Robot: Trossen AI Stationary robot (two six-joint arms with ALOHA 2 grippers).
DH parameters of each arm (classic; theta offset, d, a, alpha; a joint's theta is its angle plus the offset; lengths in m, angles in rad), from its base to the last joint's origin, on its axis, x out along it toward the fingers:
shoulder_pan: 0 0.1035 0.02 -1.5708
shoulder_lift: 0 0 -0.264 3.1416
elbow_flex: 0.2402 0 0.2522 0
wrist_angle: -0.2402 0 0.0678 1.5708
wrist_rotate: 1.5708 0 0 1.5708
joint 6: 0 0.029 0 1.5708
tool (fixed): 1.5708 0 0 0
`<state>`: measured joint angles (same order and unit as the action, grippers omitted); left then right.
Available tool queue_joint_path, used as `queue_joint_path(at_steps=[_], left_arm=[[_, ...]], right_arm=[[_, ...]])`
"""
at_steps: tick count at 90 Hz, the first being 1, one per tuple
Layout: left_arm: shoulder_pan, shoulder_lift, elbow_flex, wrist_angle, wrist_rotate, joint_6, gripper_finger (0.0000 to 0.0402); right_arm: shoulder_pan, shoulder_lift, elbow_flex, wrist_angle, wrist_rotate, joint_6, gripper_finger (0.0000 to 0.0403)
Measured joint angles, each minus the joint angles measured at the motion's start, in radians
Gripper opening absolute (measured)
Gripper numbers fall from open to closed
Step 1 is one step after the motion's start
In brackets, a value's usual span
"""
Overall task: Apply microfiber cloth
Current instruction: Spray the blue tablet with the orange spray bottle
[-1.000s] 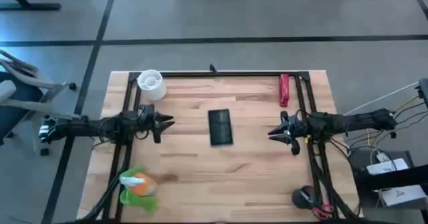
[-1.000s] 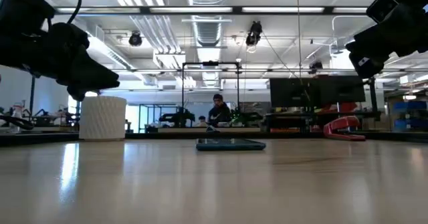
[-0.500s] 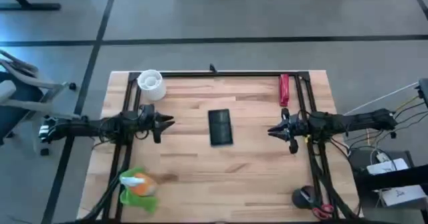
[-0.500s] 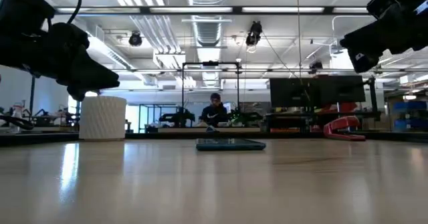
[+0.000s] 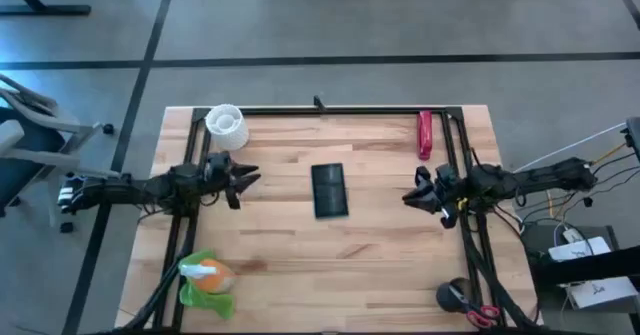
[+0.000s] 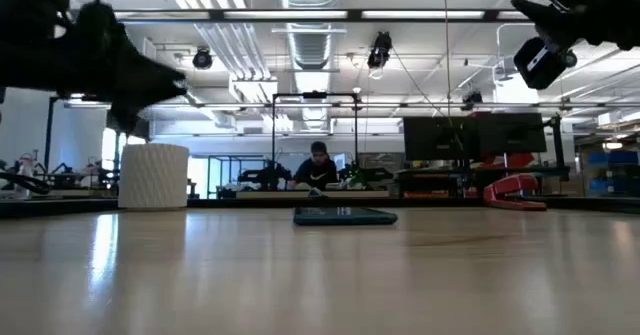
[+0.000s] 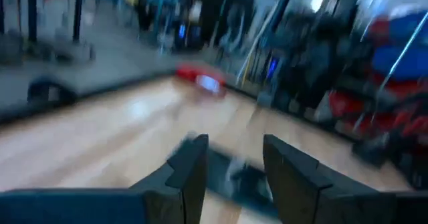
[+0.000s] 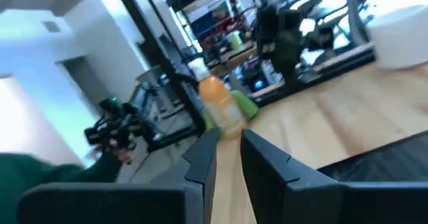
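The lime-green microfiber cloth (image 5: 196, 289) lies crumpled at the table's near left corner, and a small orange bottle (image 5: 211, 273) rests on it. The right wrist view also shows the cloth (image 8: 245, 106) and the bottle (image 8: 219, 109). A black rectangular slab (image 5: 329, 190) lies flat at mid-table. My left gripper (image 5: 250, 179) hovers open left of the slab, pointing at it. My right gripper (image 5: 408, 197) hovers right of the slab, open by a narrow gap. Both grippers are above the table and hold nothing.
A white ribbed cup (image 5: 226, 125) stands at the far left. A red tool (image 5: 425, 135) lies at the far right. Black frame rails (image 5: 330, 110) run along the far edge and both sides. A dark round object (image 5: 452, 295) sits near right. A person (image 6: 318, 165) sits beyond the table.
Both grippers have risen above the table, as the low view shows. My left gripper has also edged a little toward the slab. The cloth, the bottle and the slab have stayed where they were.
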<state>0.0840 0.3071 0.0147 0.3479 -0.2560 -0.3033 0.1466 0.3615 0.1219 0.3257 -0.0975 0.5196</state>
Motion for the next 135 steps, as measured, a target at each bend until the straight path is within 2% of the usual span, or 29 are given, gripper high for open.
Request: queue_joint_path(at_steps=[11,19,25,35,47,58,76,97,115,135], left_arm=[[0.0,0.001,0.0,0.104,-0.035,0.109,0.0116],[0.0,0.012,0.0,0.138,-0.031,0.119,0.0111],[0.001,0.03,0.0,0.158,0.02,0.118,0.0107],[0.0,0.088,0.0,0.231,0.182,0.115,0.0103],[0.001,0.201,0.0,0.307,0.186,0.077,0.0111],[0.001,0.321,0.034,0.31,0.148,0.08,0.0138],[0.001,0.564,0.158,0.307,0.142,0.131,0.0197],[0.001,0.886,0.305,0.307,0.142,0.142,0.0251],[-0.039,1.144,0.442,0.307,0.143,0.138,0.0262],[-0.082,1.401,0.617,0.31,0.137,0.17,0.0248]], right_arm=[[0.009,0.092,-0.002,0.026,0.006,0.0,0.006],[0.008,0.169,-0.002,0.093,0.012,0.006,0.0059],[0.011,0.227,-0.002,0.168,0.011,0.004,0.0056],[0.011,0.319,0.014,0.253,0.011,-0.033,0.005],[0.019,0.408,0.06,0.296,0.009,-0.073,0.005],[0.031,0.487,0.116,0.294,0.008,-0.097,0.0059],[0.043,0.616,0.214,0.265,0.008,-0.17,0.0077],[0.043,0.703,0.352,0.111,0.011,-0.234,0.0087],[0.044,0.707,0.443,-0.094,0.011,-0.346,0.0083],[0.046,0.699,0.466,-0.155,0.012,-0.322,0.0074]])
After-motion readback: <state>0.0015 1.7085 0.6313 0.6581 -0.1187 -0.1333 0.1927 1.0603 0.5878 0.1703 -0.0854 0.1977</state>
